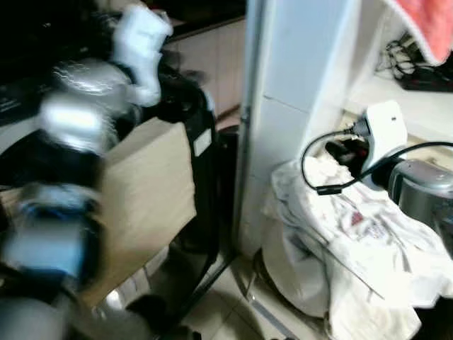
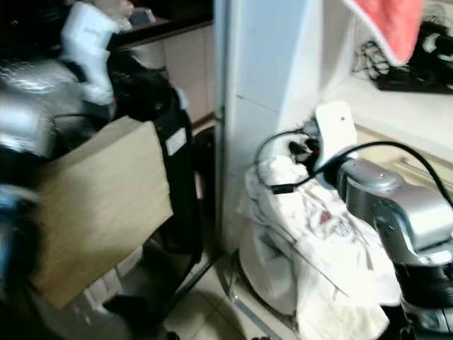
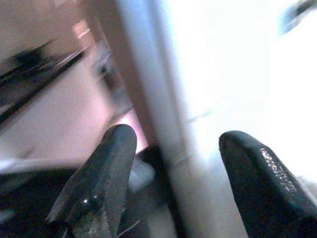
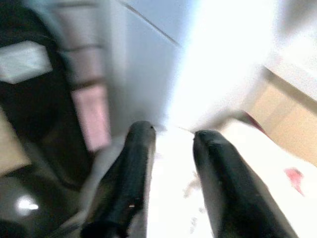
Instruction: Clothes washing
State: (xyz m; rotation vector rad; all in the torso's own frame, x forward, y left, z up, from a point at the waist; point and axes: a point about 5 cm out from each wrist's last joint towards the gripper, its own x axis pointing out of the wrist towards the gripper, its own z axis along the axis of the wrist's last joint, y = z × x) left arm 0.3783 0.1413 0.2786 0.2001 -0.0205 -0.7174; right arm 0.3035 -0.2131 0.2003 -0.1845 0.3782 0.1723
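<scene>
Left arm was raised at the robot's left, badly blurred in the head views. Left gripper (image 3: 171,188) had its two black fingers (image 3: 101,183) spread wide with nothing between them; past them a pale wall edge and a dark counter line, all smeared.

Right arm (image 2: 396,205) reached forward at the robot's right, silver forearm with a white wrist housing (image 1: 384,134) and a looping black cable (image 1: 333,163) over it. Right gripper (image 4: 171,173) was just over the white laundry (image 1: 361,241), fingers (image 4: 131,183) a small gap apart, about parallel. White cloth showed behind and between them, but I couldn't tell whether they pinched any of it.

The laundry was a crumpled white heap with a small red mark (image 2: 327,217), draped over what looked like a round basket or tub (image 2: 265,273) standing on the tiled floor (image 1: 226,312) just beside the foot of a white pillar (image 1: 297,85). Cloth hung over the rim and down the front.

Left of the pillar stood a dark upright frame (image 1: 202,184) with a brown cardboard sheet (image 1: 148,198) leaning against it. A pink-red towel (image 1: 428,25) hung at upper right above a light counter (image 1: 417,99) with dark tangled cords (image 2: 396,67) on it.
</scene>
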